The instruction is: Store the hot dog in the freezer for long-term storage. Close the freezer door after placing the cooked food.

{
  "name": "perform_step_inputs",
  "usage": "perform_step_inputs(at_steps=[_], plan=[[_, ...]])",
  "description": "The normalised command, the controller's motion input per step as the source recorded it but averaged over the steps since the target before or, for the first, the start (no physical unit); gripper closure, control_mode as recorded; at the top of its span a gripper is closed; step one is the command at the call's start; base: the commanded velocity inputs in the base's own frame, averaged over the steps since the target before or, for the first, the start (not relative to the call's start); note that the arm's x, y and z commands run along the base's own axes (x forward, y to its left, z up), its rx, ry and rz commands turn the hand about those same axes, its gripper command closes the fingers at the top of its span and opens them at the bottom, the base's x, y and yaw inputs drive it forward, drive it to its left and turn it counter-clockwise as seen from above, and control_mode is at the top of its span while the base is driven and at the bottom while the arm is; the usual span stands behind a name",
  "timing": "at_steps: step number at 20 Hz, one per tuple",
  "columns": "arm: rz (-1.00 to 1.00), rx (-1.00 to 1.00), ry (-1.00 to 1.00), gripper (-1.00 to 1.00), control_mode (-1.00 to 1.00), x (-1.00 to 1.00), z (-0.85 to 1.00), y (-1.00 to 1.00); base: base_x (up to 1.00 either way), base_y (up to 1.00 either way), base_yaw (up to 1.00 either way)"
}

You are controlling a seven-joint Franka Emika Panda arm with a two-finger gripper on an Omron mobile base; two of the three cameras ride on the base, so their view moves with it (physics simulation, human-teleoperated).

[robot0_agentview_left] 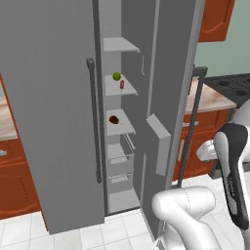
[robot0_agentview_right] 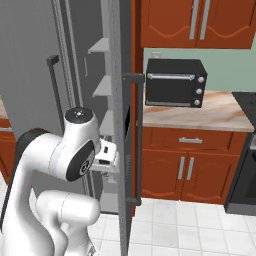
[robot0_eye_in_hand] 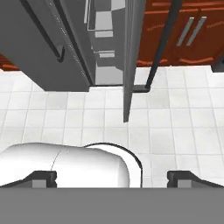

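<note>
Gripper spread wide and empty above the floor tiles. Freezer door stands ajar (closing not yet done); a mistimed sweep may glance off its edge. Beyond, hot dog rests on a freezer shelf, beside a green fruit.

Both base views look forward and down from behind the arm, left and right, sharing the freezer with its open freezer door. The hand view faces down at the floor near the door's foot.

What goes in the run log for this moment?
hot dog: on freezer shelf beside green fruit | freezer door: open | pincer: open, empty
</note>
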Motion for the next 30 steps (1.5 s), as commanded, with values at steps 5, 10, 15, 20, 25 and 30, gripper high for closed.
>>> perform_step_inputs(at_steps=[5,10,15,20,25,30], plan=[[0.16,0.12,-0.06,-1.00,-1.00,0.27,0.04,-0.62,0.00,0.00,0.00],[0.12,0.14,-0.03,-1.00,-1.00,0.48,0.09,-0.55,0.00,0.00,0.00],[0.11,0.16,-0.16,-1.00,-1.00,0.68,0.00,-0.39,0.00,0.00,0.00],[0.16,0.07,-0.14,-1.00,-1.00,0.98,-0.13,-0.32,0.00,0.00,0.00],[0.18,0.02,-0.20,-1.00,-1.00,0.92,-0.19,-0.38,0.00,0.00,0.00],[0.19,0.03,-0.26,-1.00,-1.00,0.67,-0.09,-0.37,0.00,0.00,0.00]])
